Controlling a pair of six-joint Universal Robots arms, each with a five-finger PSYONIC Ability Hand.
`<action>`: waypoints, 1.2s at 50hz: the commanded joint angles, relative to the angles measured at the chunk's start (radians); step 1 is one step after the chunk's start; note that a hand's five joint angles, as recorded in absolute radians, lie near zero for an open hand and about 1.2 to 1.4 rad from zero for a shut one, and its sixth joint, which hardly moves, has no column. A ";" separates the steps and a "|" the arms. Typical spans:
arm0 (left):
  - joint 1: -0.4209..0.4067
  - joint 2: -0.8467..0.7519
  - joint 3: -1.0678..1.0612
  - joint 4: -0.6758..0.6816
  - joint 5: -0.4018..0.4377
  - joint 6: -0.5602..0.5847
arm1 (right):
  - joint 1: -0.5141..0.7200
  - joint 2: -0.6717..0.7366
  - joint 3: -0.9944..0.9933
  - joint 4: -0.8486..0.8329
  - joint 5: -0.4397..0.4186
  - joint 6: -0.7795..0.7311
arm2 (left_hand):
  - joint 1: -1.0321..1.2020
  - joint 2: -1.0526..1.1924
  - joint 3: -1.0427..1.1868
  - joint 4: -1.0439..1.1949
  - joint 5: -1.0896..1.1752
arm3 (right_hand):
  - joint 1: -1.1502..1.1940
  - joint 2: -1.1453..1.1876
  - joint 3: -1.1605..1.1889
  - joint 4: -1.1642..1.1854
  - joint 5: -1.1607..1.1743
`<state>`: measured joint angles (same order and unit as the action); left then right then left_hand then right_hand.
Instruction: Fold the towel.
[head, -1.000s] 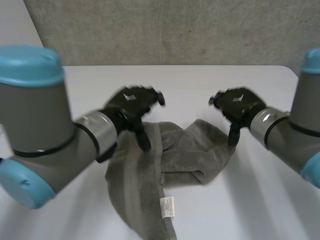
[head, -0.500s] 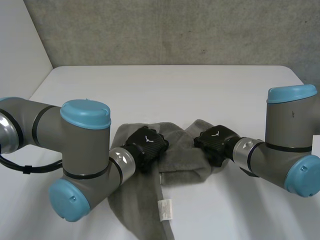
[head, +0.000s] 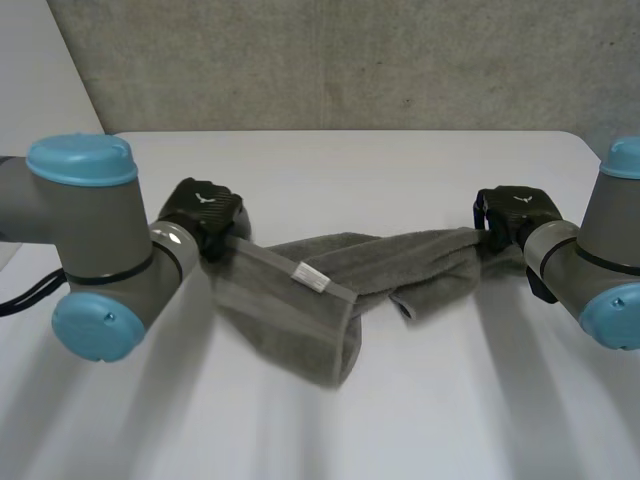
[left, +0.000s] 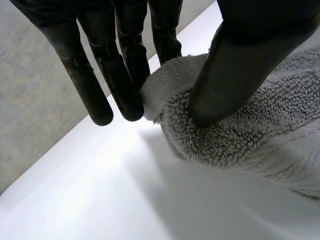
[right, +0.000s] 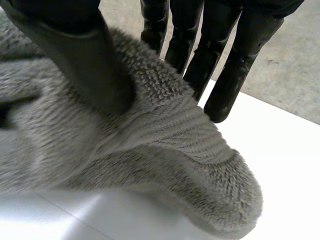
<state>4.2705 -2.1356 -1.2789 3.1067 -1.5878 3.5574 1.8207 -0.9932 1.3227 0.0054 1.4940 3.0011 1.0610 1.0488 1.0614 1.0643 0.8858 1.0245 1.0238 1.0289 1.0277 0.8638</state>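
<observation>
A grey towel (head: 330, 275) hangs stretched between my two hands above the white table (head: 380, 170), sagging in the middle, with a white label (head: 311, 278) on its upper edge. My left hand (head: 203, 215) holds the towel's left end; in the left wrist view its thumb (left: 235, 70) presses the towel (left: 240, 135) against the fingers (left: 120, 75). My right hand (head: 512, 215) holds the right end; in the right wrist view its thumb (right: 85, 60) pinches the towel (right: 150, 150) against the fingers (right: 200, 55).
A grey concrete wall (head: 350, 60) rises behind the table's far edge. Bare tabletop lies in front of and behind the towel. Both grey arms reach in from the sides.
Both hands came down onto the crumpled towel, closed on it, then lifted and moved apart. The towel now hangs stretched between them instead of lying bunched on the table.
</observation>
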 joint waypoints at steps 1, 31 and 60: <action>0.060 -0.049 0.032 0.000 0.002 -0.075 | -0.001 0.013 0.000 -0.012 0.000 -0.005 | 0.016 0.028 0.015 0.012 0.016 | -0.302 -0.302 -0.307 -0.306 -0.316; -0.063 0.172 -0.161 -0.003 0.365 -0.062 | 0.000 0.001 0.012 -0.012 -0.008 -0.005 | -0.865 -0.853 -0.865 -0.868 -0.864 | -0.775 -0.774 -0.780 -0.778 -0.789; -0.228 0.060 -0.318 0.058 0.382 0.448 | 0.009 0.002 0.016 -0.010 -0.011 -0.016 | -0.575 -0.563 -0.575 -0.578 -0.574 | -0.813 -0.813 -0.818 -0.816 -0.827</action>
<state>4.0602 -2.0522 -1.5955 3.1216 -1.2031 4.0147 1.8298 -0.9912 1.3375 -0.0046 1.4835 2.9853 0.3951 0.3925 0.3901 0.3872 0.2245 0.2672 0.2927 0.2811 0.2861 0.0817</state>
